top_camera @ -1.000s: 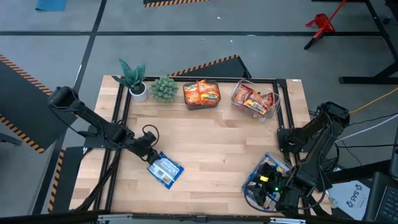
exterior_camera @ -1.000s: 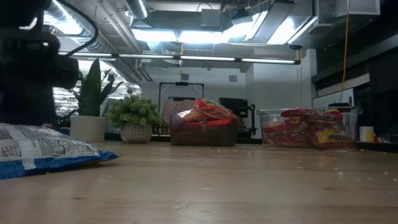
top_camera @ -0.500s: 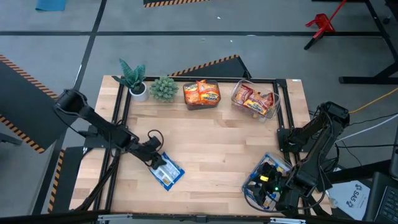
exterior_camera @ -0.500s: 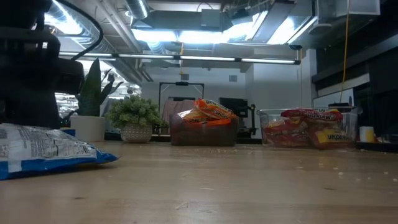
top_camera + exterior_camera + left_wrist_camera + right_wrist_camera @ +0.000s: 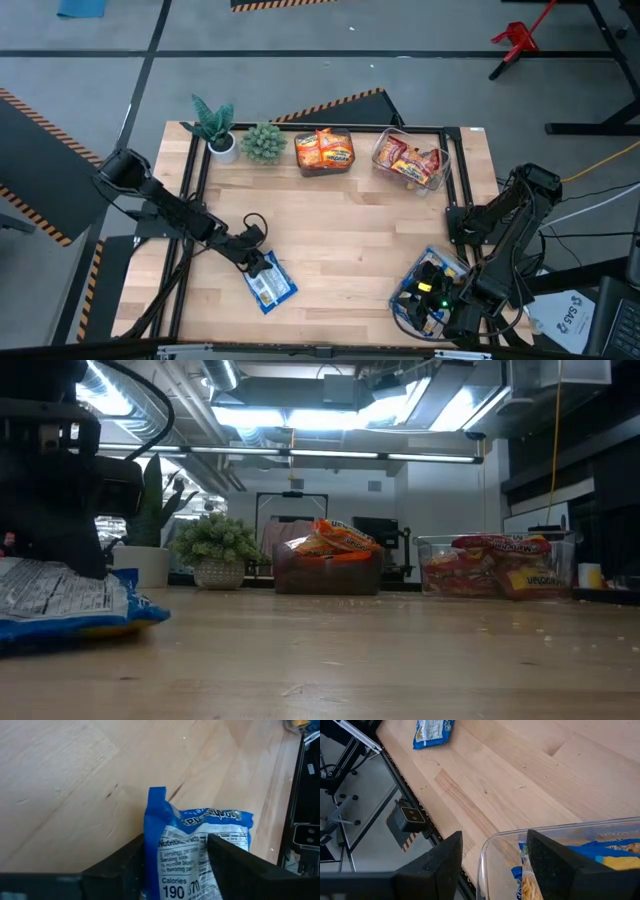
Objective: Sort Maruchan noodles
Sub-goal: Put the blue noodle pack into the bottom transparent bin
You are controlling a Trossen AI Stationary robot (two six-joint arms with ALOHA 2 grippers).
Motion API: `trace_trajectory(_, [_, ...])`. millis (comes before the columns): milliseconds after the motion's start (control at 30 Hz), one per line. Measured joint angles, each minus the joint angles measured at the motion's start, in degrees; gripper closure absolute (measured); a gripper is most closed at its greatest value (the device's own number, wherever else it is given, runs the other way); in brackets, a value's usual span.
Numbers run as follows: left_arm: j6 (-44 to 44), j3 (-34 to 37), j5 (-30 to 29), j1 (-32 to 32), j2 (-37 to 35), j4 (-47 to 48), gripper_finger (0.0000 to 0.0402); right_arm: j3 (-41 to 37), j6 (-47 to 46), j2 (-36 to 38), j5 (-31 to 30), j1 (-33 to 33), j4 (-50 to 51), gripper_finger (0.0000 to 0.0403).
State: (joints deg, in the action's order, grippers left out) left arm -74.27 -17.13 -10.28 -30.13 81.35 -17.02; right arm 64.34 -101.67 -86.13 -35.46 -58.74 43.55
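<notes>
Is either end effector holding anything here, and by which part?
The left end effector straddles one short end of the blue noodle packet; whether it grips cannot be told. The right end effector holds nothing, open above the clear bin.
</notes>
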Motion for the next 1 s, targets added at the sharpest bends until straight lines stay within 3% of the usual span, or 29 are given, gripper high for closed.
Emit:
trace_trajectory(267, [-0.4, 0.31, 0.17, 0.02, 0.25, -0.91, 0.0283, 0.0, -0.64, 0.0, -0.07, 0.0, -0.09, 0.0196])
trace_trajectory(467, [-0.65, 0.57, 1.79, 0.02, 0.56, -9.6, 0.0337, 0.0, -1.95, 0.0, -0.09, 0.0, -1.78, 0.0196])
trace_trajectory(667, [-2.11, 0.52, -0.67, 1.19, 0.44, -19.5, 0.0384, 0.0, 0.14, 0.15, -1.99, 0.0, -5.2, 0.0196])
trace_trajectory(833, [0.31, 0.42, -5.85, 3.25, 0.34, -30.82, 0.0387, 1.13, 7.06, 0.15, -6.14, 0.0, -7.74, 0.0196])
trace_trajectory(1000, [4.81, 0.31, -15.47, 5.49, 0.27, -41.11, 0.0386, 2.63, 11.18, 0.15, -16.06, 0.84, -7.96, 0.0196])
